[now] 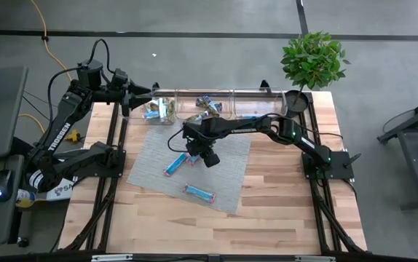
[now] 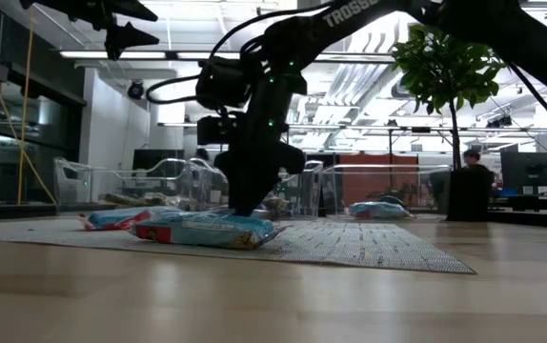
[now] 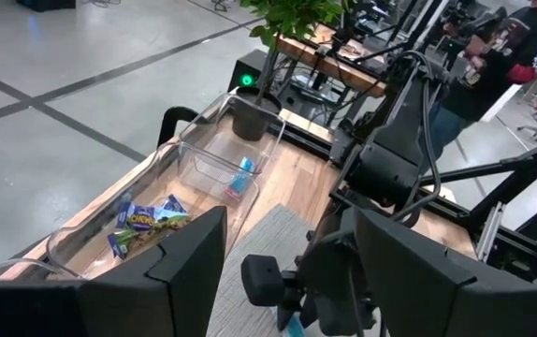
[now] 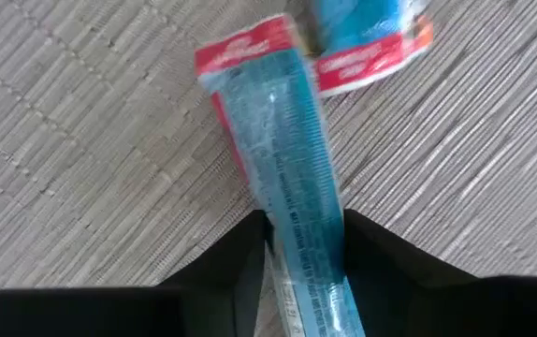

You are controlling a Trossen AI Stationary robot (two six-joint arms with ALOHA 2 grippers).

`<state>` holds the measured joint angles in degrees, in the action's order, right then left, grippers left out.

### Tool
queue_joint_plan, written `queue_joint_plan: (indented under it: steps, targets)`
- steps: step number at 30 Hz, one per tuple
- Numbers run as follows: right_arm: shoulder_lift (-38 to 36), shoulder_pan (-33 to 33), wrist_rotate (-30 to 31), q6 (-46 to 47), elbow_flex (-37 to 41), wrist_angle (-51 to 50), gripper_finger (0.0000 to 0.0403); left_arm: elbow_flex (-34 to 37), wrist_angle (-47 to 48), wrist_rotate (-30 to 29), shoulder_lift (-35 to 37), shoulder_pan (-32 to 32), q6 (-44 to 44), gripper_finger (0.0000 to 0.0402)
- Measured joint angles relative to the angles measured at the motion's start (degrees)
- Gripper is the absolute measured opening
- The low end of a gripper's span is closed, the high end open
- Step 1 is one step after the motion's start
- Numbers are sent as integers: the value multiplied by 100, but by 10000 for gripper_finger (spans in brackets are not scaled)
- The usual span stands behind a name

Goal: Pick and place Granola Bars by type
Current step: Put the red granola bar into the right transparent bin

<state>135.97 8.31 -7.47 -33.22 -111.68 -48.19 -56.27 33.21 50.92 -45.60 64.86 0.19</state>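
Three blue granola bars with red ends lie on the grey woven mat (image 1: 227, 178). One bar (image 4: 283, 140) is between the fingers of my right gripper (image 1: 193, 155), which is lowered onto the mat and closing on it. A second bar (image 1: 175, 165) lies just to its left, its red end (image 4: 371, 51) close by. The third bar (image 1: 199, 193) rests flat nearer the front edge. My left gripper (image 3: 287, 281) hangs open and high over the table's far left corner, touching nothing. My right gripper is closing on the blue bar by its two long edges (image 4: 306, 239), one finger on each side. The fingers come steeply from above and lie across the bar. The bar lies on the mat, its red far end (image 4: 245, 47) resting on the weave.
A row of clear bins (image 1: 216, 93) runs along the far edge. One holds blue-and-yellow bars (image 3: 142, 220), another a blue bar (image 3: 240, 178). A potted plant (image 1: 312, 58) stands at the far right corner. Bare wood lies in front of and to the right of the mat.
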Motion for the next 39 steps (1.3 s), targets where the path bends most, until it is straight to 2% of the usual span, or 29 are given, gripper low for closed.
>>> queue_joint_plan:
  steps: [19, 27, 34, 39]
  targets:
    - [44, 3, 68, 966, -7, -126, 65, -1, 0, 2, 0, 1, -2, 234]
    - [-32, 5, 62, 1397, 9, -263, 64, 0, 0, 2, 0, 0, -4, 234]
    - [-410, 21, 146, 1592, 9, -258, 63, 0, 0, 6, 0, 0, -7, 234]
    - [-801, 34, 597, 1829, 11, -297, 63, 0, 0, 7, 0, 0, -7, 234]
